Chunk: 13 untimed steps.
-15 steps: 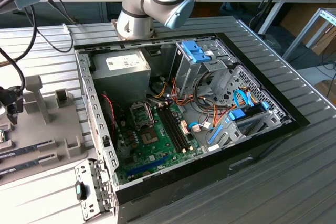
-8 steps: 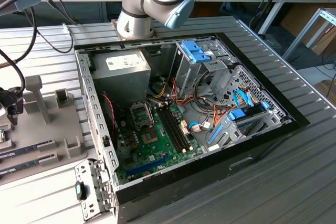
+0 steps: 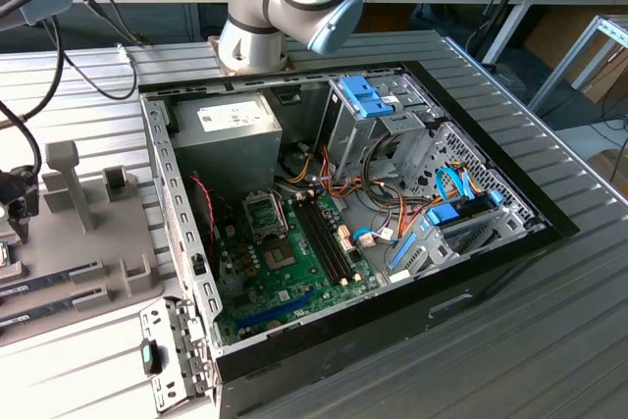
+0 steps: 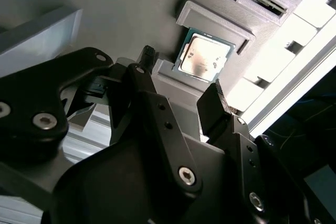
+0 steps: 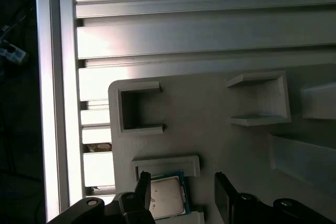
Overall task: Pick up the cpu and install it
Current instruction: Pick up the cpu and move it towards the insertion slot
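Grey holder plate [image 3: 88, 242] is lying beside the computer case [image 3: 412, 309] in the exterior view, while in the second wrist view the spread gripper [image 4: 181, 80] is hovering over the cpu [image 4: 205, 56] in the plate's recess. In the first wrist view, its fingers [image 5: 143, 188] are flanking it, the pick-up seemingly pending and calling for a level, centred descent.

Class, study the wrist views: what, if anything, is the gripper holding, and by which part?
Nothing is held. The gripper is open, poised over the cpu, which lies flat in its recess on the grey holder.

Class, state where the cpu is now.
In both wrist views the cpu lies in a pocket of the grey holder by the open gripper; the holder is at the exterior view's left, beside the case.
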{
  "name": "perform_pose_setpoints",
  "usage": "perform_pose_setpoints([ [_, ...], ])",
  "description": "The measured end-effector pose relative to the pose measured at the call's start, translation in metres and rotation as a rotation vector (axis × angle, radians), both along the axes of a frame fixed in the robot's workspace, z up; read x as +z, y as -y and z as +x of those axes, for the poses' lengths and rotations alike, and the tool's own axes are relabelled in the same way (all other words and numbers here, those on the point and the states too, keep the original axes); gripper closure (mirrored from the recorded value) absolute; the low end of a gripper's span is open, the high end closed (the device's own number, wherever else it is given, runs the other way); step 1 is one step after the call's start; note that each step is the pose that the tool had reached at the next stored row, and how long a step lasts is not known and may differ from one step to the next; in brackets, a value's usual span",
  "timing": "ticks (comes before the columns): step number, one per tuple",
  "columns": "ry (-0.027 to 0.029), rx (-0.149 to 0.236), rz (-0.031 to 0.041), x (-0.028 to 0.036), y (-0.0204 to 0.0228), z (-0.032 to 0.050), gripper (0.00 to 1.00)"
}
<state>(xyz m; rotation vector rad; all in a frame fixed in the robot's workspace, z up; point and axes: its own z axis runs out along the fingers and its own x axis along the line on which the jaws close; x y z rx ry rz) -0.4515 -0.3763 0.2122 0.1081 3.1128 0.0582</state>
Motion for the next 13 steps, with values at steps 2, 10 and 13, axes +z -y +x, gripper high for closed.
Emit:
perform_pose_setpoints([
  [2,0.0000,0.009,-0.0052,-0.0005,0.0011,-0.0010,0.40],
  [10,0.0001,0.037,-0.0435,-0.0031,0.0020,-0.0055,0.40],
  [13,0.0001,0.040,-0.0435,-0.0042,0.0024,-0.0068,0.40],
])
